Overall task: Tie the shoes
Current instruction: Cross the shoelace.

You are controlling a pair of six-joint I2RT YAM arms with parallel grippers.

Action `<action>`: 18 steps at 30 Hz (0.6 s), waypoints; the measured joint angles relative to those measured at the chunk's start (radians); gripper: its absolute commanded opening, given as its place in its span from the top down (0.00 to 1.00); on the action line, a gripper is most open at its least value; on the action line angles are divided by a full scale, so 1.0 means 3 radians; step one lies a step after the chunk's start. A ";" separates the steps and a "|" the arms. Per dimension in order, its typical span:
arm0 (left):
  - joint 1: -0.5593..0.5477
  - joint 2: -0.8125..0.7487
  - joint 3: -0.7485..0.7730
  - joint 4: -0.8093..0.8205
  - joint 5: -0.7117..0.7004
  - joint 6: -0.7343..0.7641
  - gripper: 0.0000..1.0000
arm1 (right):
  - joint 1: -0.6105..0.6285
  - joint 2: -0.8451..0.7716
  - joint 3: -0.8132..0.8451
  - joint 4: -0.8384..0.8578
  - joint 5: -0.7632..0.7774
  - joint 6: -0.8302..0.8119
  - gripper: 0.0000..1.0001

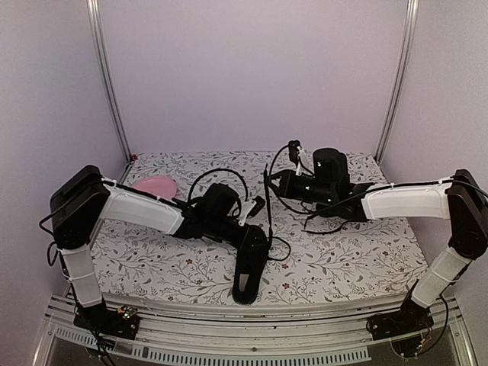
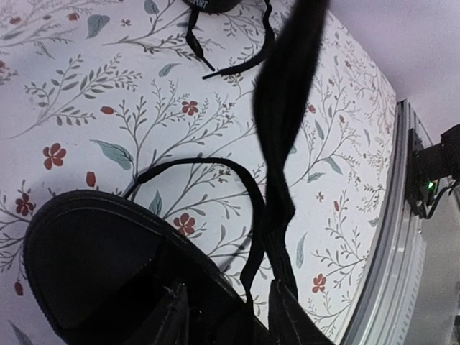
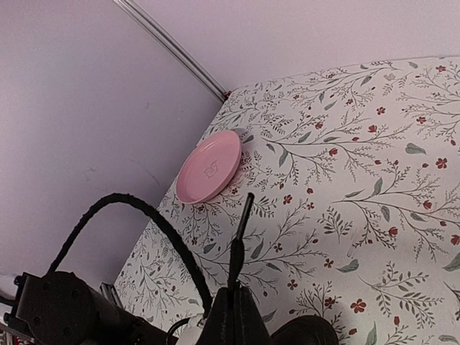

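Note:
One black shoe (image 1: 250,263) lies near the table's front edge with its heel toward me; in the left wrist view its toe (image 2: 93,266) fills the lower left. A long black lace (image 1: 269,206) rises from it to my right gripper (image 1: 268,177), which is shut on it. The lace tip (image 3: 243,215) sticks out beyond that gripper (image 3: 233,298). My left gripper (image 2: 226,305) hovers over the shoe's edge, open, and the lace (image 2: 277,165) runs loosely between its fingers (image 2: 287,316). I see no second shoe clearly.
A pink plate (image 1: 155,185) lies at the back left, also in the right wrist view (image 3: 208,167). Loose black cords (image 1: 324,223) lie under the right arm. A dark object with trailing lace ends (image 2: 230,54) sits at the left wrist view's top edge. The front rail (image 2: 395,237) is close.

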 measured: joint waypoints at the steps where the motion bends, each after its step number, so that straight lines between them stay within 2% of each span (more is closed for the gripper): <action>1: -0.0009 0.0000 0.0050 -0.0094 -0.0028 0.0086 0.63 | 0.0000 -0.0070 -0.0076 0.0019 0.0022 0.0011 0.98; 5: -0.0052 0.0000 0.0244 -0.0427 -0.0125 0.0443 0.62 | -0.0003 -0.0354 -0.0484 0.0056 0.0094 0.0092 0.98; 11: -0.0145 0.0001 0.0427 -0.0721 -0.0164 0.0855 0.53 | -0.0003 -0.0755 -0.1069 -0.0090 0.0103 0.0267 0.98; 18: -0.0360 0.0178 0.0801 -0.1069 -0.0340 0.1230 0.55 | -0.0003 -0.1284 -0.1565 -0.0332 0.0086 0.0440 0.98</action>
